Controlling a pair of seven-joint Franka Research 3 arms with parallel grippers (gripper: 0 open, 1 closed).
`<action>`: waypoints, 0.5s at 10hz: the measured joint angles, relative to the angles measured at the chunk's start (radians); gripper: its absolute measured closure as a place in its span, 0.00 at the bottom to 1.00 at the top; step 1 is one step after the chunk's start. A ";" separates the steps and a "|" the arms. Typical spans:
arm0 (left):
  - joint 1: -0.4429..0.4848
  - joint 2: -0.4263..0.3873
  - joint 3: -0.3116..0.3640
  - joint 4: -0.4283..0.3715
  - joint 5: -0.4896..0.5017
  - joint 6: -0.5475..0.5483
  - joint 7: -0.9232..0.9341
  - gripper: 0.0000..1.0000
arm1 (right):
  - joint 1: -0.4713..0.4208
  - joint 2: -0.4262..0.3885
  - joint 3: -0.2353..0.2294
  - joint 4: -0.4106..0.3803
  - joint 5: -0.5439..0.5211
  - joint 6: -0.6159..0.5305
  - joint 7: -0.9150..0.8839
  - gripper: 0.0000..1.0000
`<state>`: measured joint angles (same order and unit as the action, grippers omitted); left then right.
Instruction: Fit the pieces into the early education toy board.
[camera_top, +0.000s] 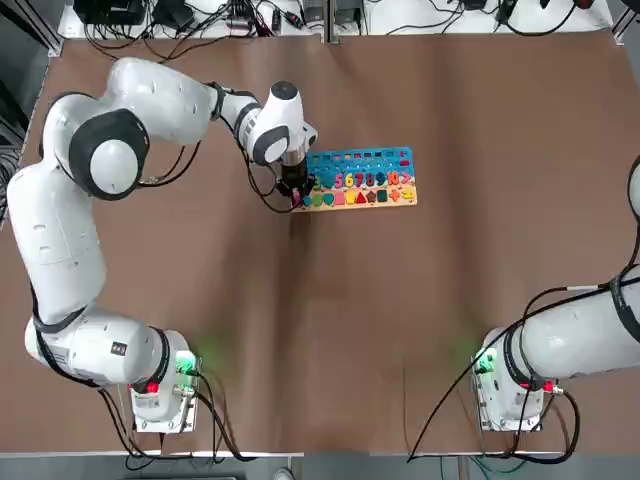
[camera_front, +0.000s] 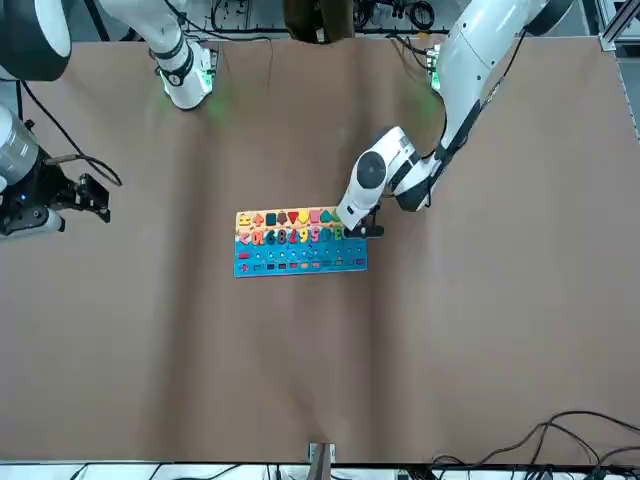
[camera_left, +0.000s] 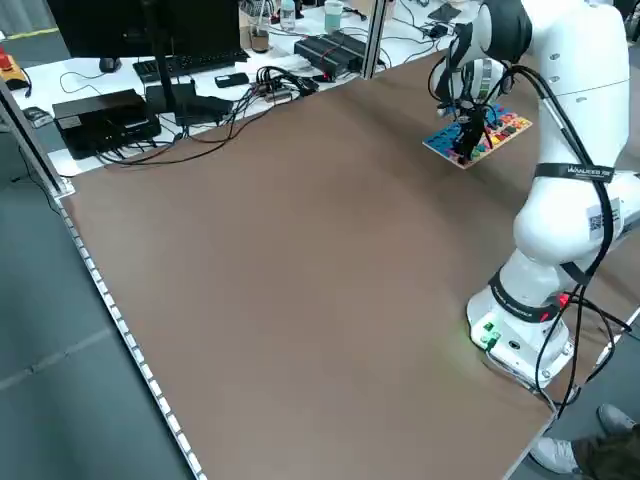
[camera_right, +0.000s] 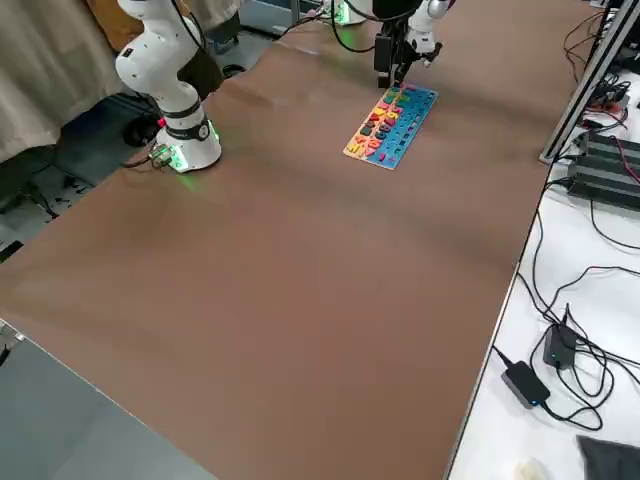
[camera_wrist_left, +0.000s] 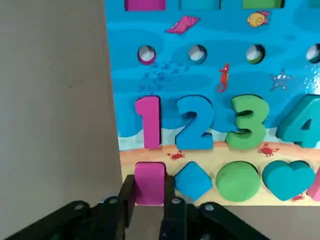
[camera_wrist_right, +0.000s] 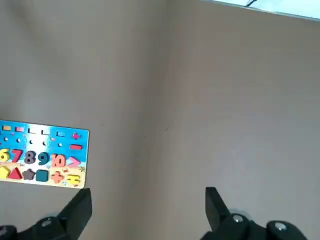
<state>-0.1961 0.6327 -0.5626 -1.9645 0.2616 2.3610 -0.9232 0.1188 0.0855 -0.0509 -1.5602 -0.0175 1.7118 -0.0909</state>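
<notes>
A: Left wrist view: left gripper (camera_wrist_left: 149, 205) pinches a pink piece (camera_wrist_left: 149, 182) at the board's (camera_wrist_left: 210, 75) corner, tan strip, beside the blue diamond (camera_wrist_left: 193, 181). Why there?

B: Probably its slot, under the pink 1 (camera_wrist_left: 148, 122); it looks seated or nearly so.

A: Board location?

B: Mid-table, far side (camera_top: 362, 176). Right gripper (camera_wrist_right: 147, 207) spread wide, empty, parked well apart, likely to stay clear.

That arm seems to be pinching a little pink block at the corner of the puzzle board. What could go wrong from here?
The left gripper is shut on the pink block at the board's corner slot, beside the blue diamond. If it lifts without letting go, the block may come back out. The board lies loose on the table, so a sideways pull could drag it. The right gripper waits far off, open.
</notes>
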 joint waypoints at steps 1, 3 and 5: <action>0.000 0.000 0.000 0.002 0.000 0.001 0.000 0.74 | 0.000 0.000 0.000 0.000 0.000 0.000 0.000 0.00; 0.002 0.000 0.002 0.009 0.000 0.001 0.000 0.74 | 0.000 0.000 0.000 0.000 0.000 0.000 0.000 0.00; 0.003 0.000 0.002 0.010 0.000 0.001 0.000 0.74 | 0.000 0.000 0.000 0.000 0.000 0.000 0.000 0.00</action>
<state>-0.1934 0.6331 -0.5606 -1.9545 0.2615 2.3615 -0.9236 0.1188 0.0856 -0.0510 -1.5602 -0.0175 1.7118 -0.0909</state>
